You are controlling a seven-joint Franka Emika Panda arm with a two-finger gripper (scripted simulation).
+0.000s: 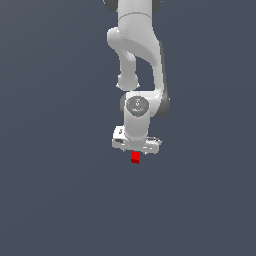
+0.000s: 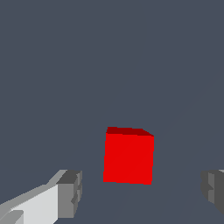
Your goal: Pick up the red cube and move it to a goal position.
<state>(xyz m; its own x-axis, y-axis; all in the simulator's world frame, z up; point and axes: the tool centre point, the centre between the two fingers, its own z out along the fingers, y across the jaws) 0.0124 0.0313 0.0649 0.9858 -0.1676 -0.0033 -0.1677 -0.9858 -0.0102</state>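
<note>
The red cube (image 2: 128, 157) looks rigid, light, smooth-faced; grip its two opposite flat sides. The pincer (image 2: 140, 192) is released, pads at the cube's 9 and 3 o'clock, apart from it

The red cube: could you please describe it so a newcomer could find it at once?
Follow the white arm down to its tool. The red cube sits just beneath, between the open fingers. It is the only brightly coloured thing against the grey.
</note>
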